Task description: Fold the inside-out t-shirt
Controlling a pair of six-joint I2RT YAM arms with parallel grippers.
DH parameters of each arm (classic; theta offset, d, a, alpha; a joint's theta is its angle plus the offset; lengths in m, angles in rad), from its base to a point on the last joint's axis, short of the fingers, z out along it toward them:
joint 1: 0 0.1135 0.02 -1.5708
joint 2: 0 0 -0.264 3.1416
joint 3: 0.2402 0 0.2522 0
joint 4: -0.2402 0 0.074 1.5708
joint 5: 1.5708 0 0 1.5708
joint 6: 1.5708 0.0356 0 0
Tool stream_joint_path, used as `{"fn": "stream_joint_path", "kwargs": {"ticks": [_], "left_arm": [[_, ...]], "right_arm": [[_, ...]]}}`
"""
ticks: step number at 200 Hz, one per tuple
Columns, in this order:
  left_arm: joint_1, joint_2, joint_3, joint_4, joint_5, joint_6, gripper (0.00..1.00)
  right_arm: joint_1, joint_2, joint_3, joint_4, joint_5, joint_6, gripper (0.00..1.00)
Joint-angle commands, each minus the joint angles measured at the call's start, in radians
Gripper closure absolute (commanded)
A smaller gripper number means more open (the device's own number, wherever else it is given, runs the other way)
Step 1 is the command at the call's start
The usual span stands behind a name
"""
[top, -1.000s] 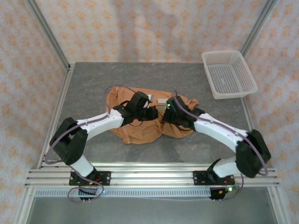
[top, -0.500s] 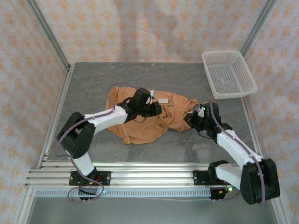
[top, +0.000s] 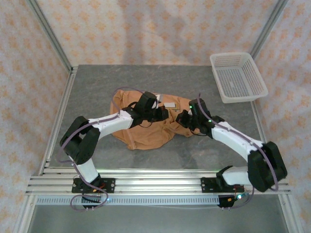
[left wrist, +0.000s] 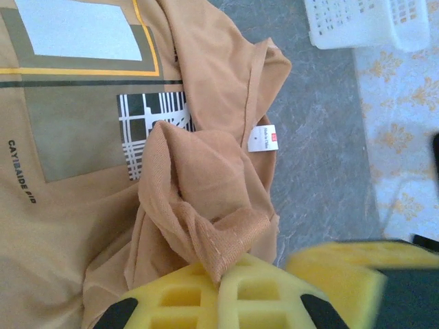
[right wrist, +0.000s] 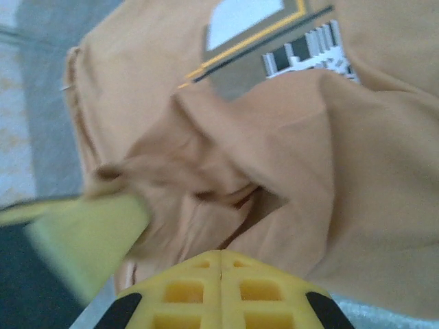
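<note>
Gathering is the step in hand: the shirt (top: 146, 135) lies crumpled on the table (top: 97, 87), left of the basket (top: 238, 76) and nearer the arm bases than the basket is. It is not yet spread flat, and no fold is made. The left gripper (left wrist: 221, 273) is closed, with a hemmed edge of the shirt pinched between its yellow fingers. The right gripper (right wrist: 219, 262) is likewise closed; bunched cloth lies beyond its bare fingertips, so it appears to hold nothing. Both grippers sit close together over the half of the shirt nearer the basket. Judged from this, the next move calls for gripping the cloth with the right gripper too, then drawing the two grips apart to tension the cloth and lay it flat. With the grippers this close, a pull may drag the whole bundle rather than open it, and a thin pinch may slip. The top view gives the full outline of the shirt, both arms and the basket, but the wrists hide the fingertips. The left wrist view supplies the pinch itself, a small white label (left wrist: 264, 137) at a seam on the basket side, and a print (left wrist: 82, 62). The right wrist view shows the print from the opposite side, blurred, with its own fingertips empty.
</note>
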Motion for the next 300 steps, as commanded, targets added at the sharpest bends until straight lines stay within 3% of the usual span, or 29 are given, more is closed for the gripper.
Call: {"fn": "stream_joint_path", "kwargs": {"ticks": [1,31,67,127,143,172,228,274,300], "left_arm": [[-0.011,-0.028,-0.013,0.015,-0.002,0.005,1.0],[-0.014,-0.037,-0.017,0.014,-0.006,0.005,1.0],[-0.017,-0.042,-0.025,0.014,-0.006,0.006,1.0],[-0.023,-0.06,-0.041,0.015,-0.004,0.004,1.0],[-0.026,-0.065,-0.042,0.011,-0.006,0.007,1.0],[-0.026,-0.072,-0.042,-0.01,-0.018,0.021,1.0],[0.007,-0.04,0.009,-0.064,-0.034,0.068,1.0],[0.014,0.027,0.064,-0.054,-0.008,0.055,1.0],[0.014,0.041,0.063,-0.045,-0.006,0.044,1.0]], "right_arm": [[0.029,0.075,0.043,0.025,0.083,0.103,0.92],[0.057,0.172,0.093,0.052,0.13,0.163,0.82],[0.061,0.216,0.104,0.056,0.252,0.26,0.59],[0.06,0.316,0.139,0.081,0.317,0.377,0.56],[0.06,0.348,0.16,0.076,0.318,0.382,0.62],[0.058,0.315,0.182,0.033,0.315,0.34,1.0],[0.045,0.048,0.235,-0.202,0.19,0.112,1.0],[0.008,-0.15,0.134,-0.084,0.028,0.103,1.0],[-0.003,-0.27,0.033,0.115,-0.025,0.112,1.0]]}}
